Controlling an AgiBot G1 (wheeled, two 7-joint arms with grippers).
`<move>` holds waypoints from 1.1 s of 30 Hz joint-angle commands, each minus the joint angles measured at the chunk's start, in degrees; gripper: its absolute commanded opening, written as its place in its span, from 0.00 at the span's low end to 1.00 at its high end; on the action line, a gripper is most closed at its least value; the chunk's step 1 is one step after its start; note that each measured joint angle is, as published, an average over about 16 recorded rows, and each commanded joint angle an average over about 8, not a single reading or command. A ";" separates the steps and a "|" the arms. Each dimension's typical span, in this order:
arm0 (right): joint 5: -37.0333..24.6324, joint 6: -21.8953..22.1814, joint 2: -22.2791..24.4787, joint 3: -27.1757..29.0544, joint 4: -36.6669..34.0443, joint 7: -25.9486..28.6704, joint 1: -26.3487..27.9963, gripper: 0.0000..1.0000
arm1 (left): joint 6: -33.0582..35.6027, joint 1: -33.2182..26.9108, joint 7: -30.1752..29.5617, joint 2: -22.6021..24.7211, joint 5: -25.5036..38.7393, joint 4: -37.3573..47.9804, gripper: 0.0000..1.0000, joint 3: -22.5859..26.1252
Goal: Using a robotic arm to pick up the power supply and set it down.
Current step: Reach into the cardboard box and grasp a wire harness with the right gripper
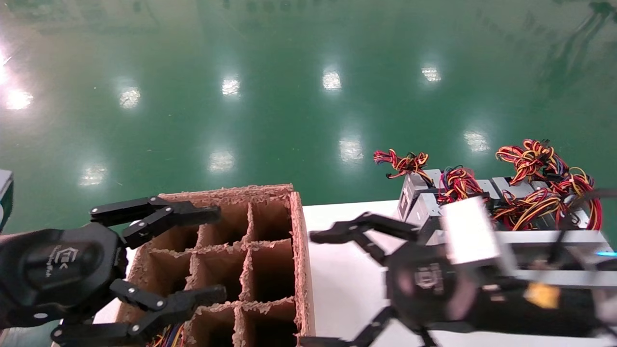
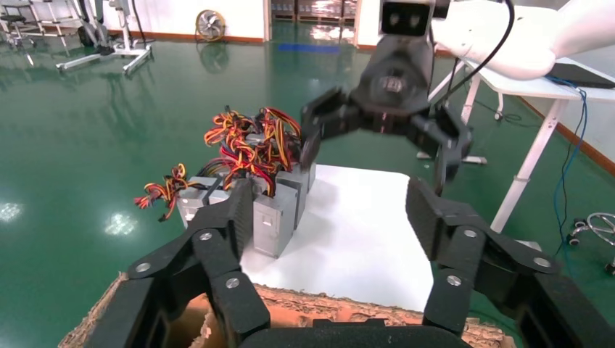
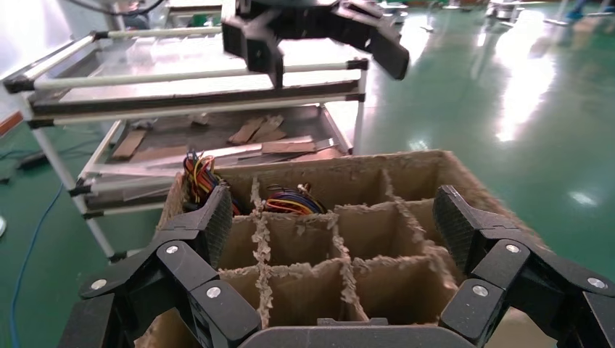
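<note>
- White tabletop (image 1: pixel 347 289): holds both the brown cardboard divider box (image 1: pixel 270 250) on robot's left and the cluster of grey sheet-metal power supplies (image 1: pixel 424 202) w/ red/yellow/orange/black wire bundles (image 1: pixel 540 193) on robot's right, far edge.
- Divider box: most cells look empty in right wrist view; two far cells already show coloured wires (image 3: pixel 290 201), so judged some units are packed. Rest of batch not yet moved.
- Power supplies: several stand side by side, touching, at table's far right. Left wrist view shows them upright on a narrow face (image 2: pixel 275 217), long axis roughly vertical, wire bundles out the top, pointing up and fanning outward. Which unit is next: can't tell.
- Right gripper (image 1: pixel 359 284) (black, linked fingers, on glossy white arm): over bare table between box and supplies, fingers spread wide, holding nothing. Judged: mid-cycle, no pick made yet.
- Left gripper (image 1: pixel 202 255) (black, same type): hovers over divider box's left side, fingers wide apart, empty.
- Left to do: grasp a unit, lift, set down.
</note>
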 commanded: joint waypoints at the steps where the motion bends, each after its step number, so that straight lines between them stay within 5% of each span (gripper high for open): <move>1: -1.74 -0.10 -2.04 -1.28 -0.83 -0.51 1.14 1.00 | 0.00 0.00 0.00 0.00 0.00 0.00 0.00 0.00; 12: -13.08 1.43 -15.43 -8.88 -4.04 -5.99 6.03 1.00 | 0.00 0.00 0.00 0.00 0.00 0.00 0.00 0.00; 26: -19.48 4.61 -25.64 -12.88 -15.51 -12.57 8.49 0.99 | 0.00 0.00 0.00 0.00 0.00 0.00 0.00 0.00; 29: -20.24 4.31 -27.09 -13.53 -17.55 -13.70 9.37 0.87 | 0.00 0.00 0.00 0.00 0.00 0.00 0.00 0.00; 33: -21.11 3.61 -28.78 -14.36 -20.06 -15.32 10.52 0.51 | 0.00 0.00 0.00 0.00 0.00 0.00 0.00 0.00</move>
